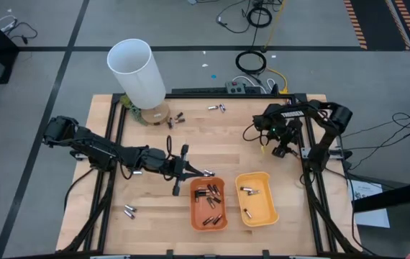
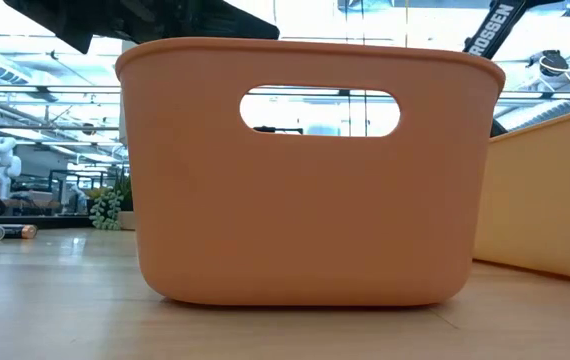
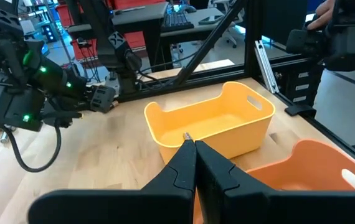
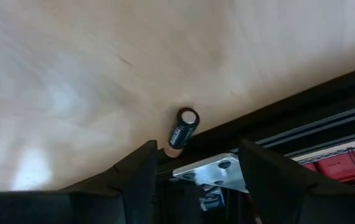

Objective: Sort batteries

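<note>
trays: 1 orange (image 1: pixel 209 205), 1 yellow (image 1: pixel 257 198) | left gripper (image 1: pixel 203 173): closed, grasp unclear | right gripper (image 4: pixel 193 165): spread, empty

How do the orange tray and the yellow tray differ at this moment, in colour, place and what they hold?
The orange tray sits to the left of the yellow tray, nearer the left pincer, which is shut at the orange tray's far rim. The orange tray holds a heap of dark batteries; the yellow tray holds only three silvery batteries. Both are open plastic tubs, side by side at the table's front.
</note>
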You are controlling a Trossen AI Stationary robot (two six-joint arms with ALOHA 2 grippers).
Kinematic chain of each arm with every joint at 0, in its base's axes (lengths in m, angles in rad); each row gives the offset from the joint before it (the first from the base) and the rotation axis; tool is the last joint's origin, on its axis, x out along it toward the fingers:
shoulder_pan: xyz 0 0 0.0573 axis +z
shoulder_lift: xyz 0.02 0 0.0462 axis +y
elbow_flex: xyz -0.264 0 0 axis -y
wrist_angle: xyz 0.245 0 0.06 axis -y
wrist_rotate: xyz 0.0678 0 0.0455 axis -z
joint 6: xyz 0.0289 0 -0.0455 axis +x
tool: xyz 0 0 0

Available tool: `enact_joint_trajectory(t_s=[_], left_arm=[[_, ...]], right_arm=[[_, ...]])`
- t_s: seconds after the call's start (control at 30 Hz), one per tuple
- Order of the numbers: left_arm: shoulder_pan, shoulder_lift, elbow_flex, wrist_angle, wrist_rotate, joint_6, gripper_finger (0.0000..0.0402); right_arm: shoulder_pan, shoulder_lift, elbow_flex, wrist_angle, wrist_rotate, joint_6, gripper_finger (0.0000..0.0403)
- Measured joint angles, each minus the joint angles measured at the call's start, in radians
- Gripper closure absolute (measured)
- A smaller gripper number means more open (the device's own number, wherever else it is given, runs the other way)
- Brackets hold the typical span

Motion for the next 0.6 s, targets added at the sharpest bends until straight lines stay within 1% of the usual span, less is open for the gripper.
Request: enact_joint_trajectory(t_s=[0.3, 0.37, 0.47, 0.6], left_arm=[[0.000, 0.000, 0.000, -0.006, 0.000, -0.026, 0.0393], [-0.002, 0.000, 0.000, -0.007, 0.000, -0.027, 0.0393], [-0.009, 0.000, 0.000, -0.011, 0.000, -0.027, 0.0393], [-0.018, 0.000, 0.000, -0.022, 0.000, -0.027, 0.0393]], right_arm=[[-0.005, 0.000, -0.017, 0.033, -0.072, -0.020, 0.0188], [-0.005, 0.010, -0.019, 0.028, -0.072, -0.018, 0.0188], [-0.006, 0.034, -0.017, 0.030, -0.071, -0.018, 0.0188], [-0.006, 0.101, -0.017, 0.030, -0.070, -0.018, 0.0188]])
